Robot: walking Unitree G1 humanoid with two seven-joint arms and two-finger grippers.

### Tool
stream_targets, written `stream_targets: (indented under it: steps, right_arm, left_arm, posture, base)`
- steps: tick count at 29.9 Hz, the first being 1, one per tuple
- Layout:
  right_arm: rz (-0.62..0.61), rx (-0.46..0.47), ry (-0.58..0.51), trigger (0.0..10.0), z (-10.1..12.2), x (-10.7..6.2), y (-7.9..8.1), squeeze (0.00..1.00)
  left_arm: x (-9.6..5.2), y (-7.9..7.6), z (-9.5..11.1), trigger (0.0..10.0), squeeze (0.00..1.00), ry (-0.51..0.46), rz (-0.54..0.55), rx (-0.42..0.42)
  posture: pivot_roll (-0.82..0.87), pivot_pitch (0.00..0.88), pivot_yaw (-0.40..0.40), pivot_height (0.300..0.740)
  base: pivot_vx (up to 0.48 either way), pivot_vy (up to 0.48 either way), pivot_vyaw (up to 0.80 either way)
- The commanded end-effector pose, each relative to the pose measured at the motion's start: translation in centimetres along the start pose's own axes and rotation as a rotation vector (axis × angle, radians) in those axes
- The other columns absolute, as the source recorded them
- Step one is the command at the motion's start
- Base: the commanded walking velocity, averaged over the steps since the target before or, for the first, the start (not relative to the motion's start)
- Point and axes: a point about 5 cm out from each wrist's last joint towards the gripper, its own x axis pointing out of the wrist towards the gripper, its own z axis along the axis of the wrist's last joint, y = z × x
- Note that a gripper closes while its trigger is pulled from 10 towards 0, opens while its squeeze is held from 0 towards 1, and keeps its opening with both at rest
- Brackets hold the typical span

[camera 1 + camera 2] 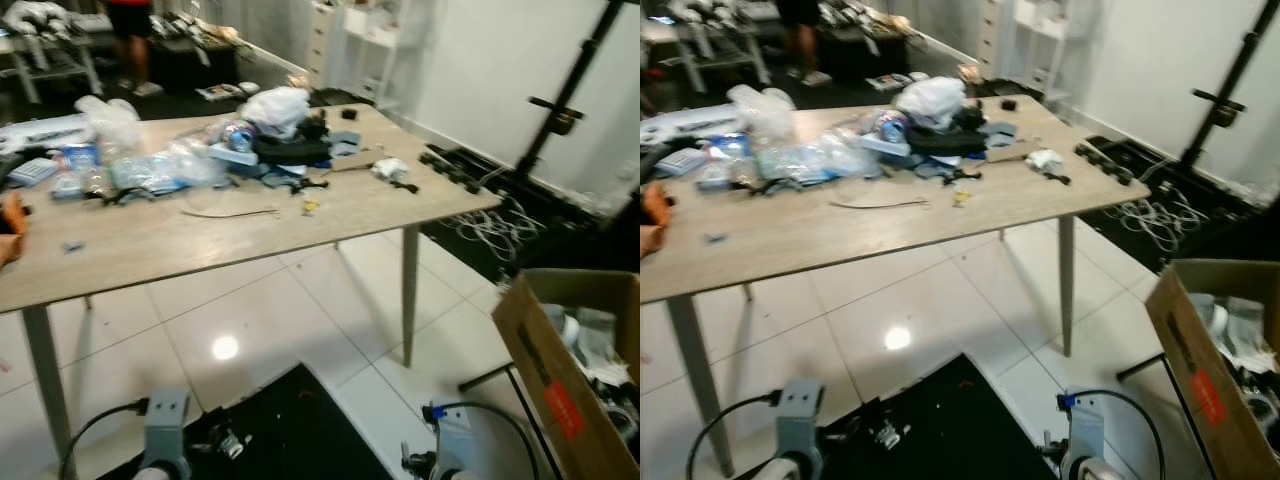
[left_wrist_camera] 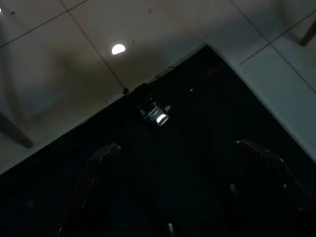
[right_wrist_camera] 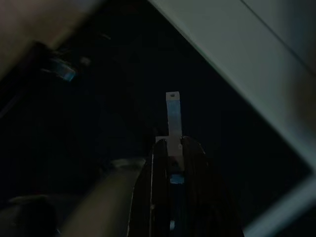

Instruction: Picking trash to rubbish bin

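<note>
Wooden table (image 1: 200, 240) spans the upper left of the frame, carrying mixed trash (image 1: 230, 150). Cardboard bin (image 1: 560, 390) sits at lower right. Left gripper (image 2: 177, 197) hangs spread wide; right gripper (image 3: 173, 168) hangs pinched together on a small grey piece.

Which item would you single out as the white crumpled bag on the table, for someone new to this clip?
Start at the long wooden table and find the clutter pile at its far side. The white crumpled bag tops the pile's right end, above a flat black item; neighbouring plastic is clear.
</note>
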Motion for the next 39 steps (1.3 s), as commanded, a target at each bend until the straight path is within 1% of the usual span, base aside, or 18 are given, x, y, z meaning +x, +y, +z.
stream_targets:
  steps: [1,4,7,8,9,10,11,15,19,22,27,36,39]
  right_arm:
    - [-0.049,0.037,0.038,10.0,-1.4,-0.4,-1.0,0.00]
    - [-0.086,0.068,0.068,10.0,-2.5,-0.7,-1.7,0.00]
    - [-0.117,0.092,0.098,10.0,-3.6,-1.1,-2.2,0.00]
    - [-0.117,0.092,0.098,10.0,-3.6,-1.1,-2.2,0.00]
    - [-0.124,0.095,0.116,10.0,-4.2,-1.2,-2.3,0.00]
    - [-0.124,0.095,0.116,10.0,-4.2,-1.2,-2.3,0.00]
    - [-0.129,0.085,0.130,10.0,-4.6,-1.3,-2.5,0.00]
    - [-0.142,0.064,0.156,10.0,-5.2,-1.6,-2.7,0.00]
    - [-0.140,0.049,0.178,10.0,-5.9,-1.7,-2.7,0.00]
    - [-0.132,0.043,0.182,10.0,-6.1,-1.7,-2.4,0.00]
    - [-0.126,0.041,0.190,10.0,-6.4,-1.7,-2.1,0.00]
    - [-0.125,0.017,0.187,10.0,-6.3,-1.6,-1.8,0.00]
    - [-0.128,0.023,0.174,10.0,-6.2,-1.6,-1.8,0.00]
  left_arm:
    - [-0.8,1.2,-1.9,10.0,0.00,0.071,0.062,-0.044]
    - [-1.6,2.2,-3.4,10.0,0.00,0.127,0.112,-0.072]
    - [-2.8,2.9,-5.7,10.0,0.00,0.217,0.163,-0.083]
    - [-2.8,2.9,-5.7,10.0,0.00,0.217,0.163,-0.083]
    - [-3.8,3.2,-7.4,10.0,0.00,0.280,0.194,-0.092]
    - [-3.8,3.2,-7.4,10.0,0.00,0.280,0.194,-0.092]
    - [-4.7,3.4,-8.8,10.0,0.00,0.330,0.225,-0.114]
    - [-6.2,3.5,-11.2,10.0,0.00,0.417,0.256,-0.124]
    - [-6.9,3.3,-12.3,10.0,0.00,0.450,0.259,-0.133]
    - [-7.2,3.3,-12.6,10.0,0.00,0.455,0.262,-0.139]
    - [-7.3,3.3,-12.7,10.0,0.00,0.459,0.261,-0.146]
    - [-7.2,3.0,-12.8,10.0,0.00,0.468,0.233,-0.126]
    - [-7.3,2.9,-12.8,10.0,0.00,0.470,0.224,-0.131]
  posture:
    - [-0.07,0.131,-0.001,0.740]
    - [-0.06,0.133,-0.004,0.740]
    - [-0.06,0.143,-0.008,0.740]
    - [-0.06,0.143,-0.008,0.740]
    - [-0.06,0.147,-0.007,0.740]
    - [-0.06,0.147,-0.007,0.740]
    - [-0.06,0.155,-0.005,0.740]
    - [-0.06,0.164,-0.004,0.740]
    - [-0.06,0.184,-0.001,0.740]
    - [-0.05,0.189,0.001,0.740]
    - [-0.05,0.195,0.007,0.740]
    - [-0.05,0.198,0.015,0.740]
    - [-0.06,0.198,0.016,0.740]
  base:
    - [0.000,0.000,-0.80]
    - [0.000,0.000,-0.80]
    - [0.000,0.000,-0.80]
    - [0.000,0.000,-0.80]
    - [0.000,0.000,-0.80]
    - [0.000,0.000,-0.80]
    - [0.000,0.000,-0.80]
    - [0.000,0.000,-0.80]
    - [0.000,0.000,-0.80]
    - [0.000,0.000,-0.80]
    - [0.000,0.000,-0.80]
    - [0.000,0.000,-0.80]
    - [0.000,0.000,0.00]
